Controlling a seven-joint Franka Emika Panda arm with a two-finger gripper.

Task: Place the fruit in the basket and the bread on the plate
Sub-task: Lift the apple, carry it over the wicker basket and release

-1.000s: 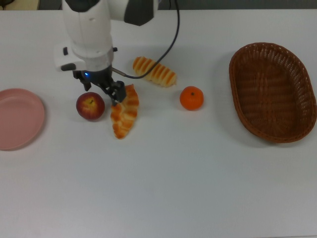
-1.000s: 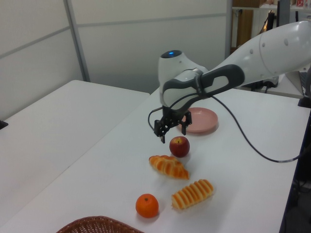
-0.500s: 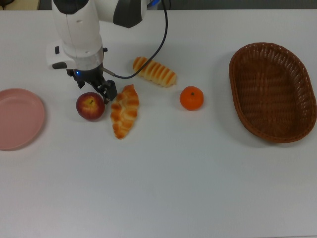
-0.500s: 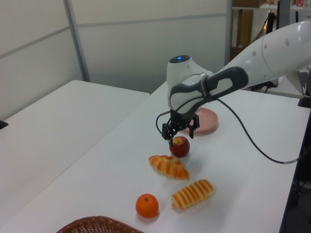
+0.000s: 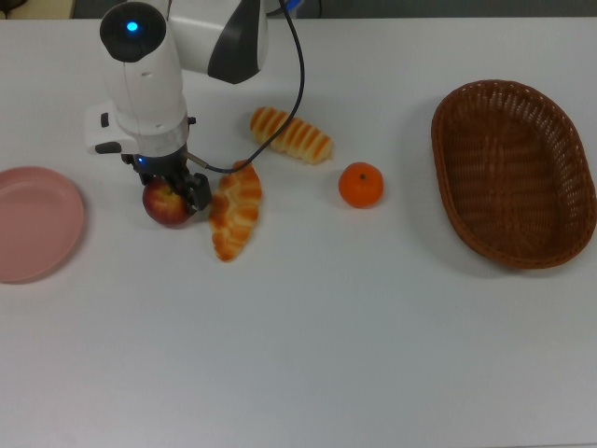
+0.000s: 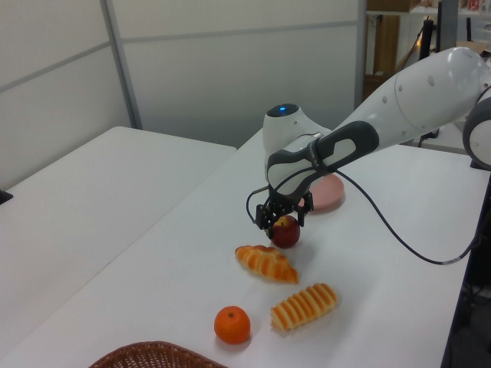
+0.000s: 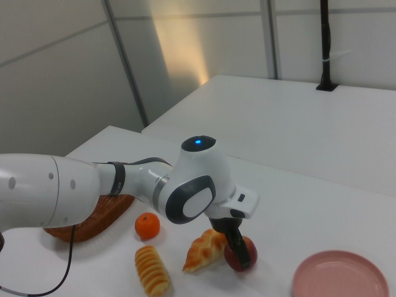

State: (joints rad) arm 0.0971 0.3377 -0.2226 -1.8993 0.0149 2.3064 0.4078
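The gripper (image 5: 171,191) straddles the apple (image 5: 166,207), fingers not closed yet; squeeze centrally, avoiding the braided roll (image 5: 235,211) on the top view's right.

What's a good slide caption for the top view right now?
End effector lowered around the apple, beside the braided roll; striped roll and mandarin wait, basket and pink plate both empty.

Woven wicker basket (image 5: 513,173); smooth pink plate (image 5: 37,224); matt white table (image 5: 308,355).

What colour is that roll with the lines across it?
Golden-brown with pale cross stripes; the striped roll shows best in the top view.
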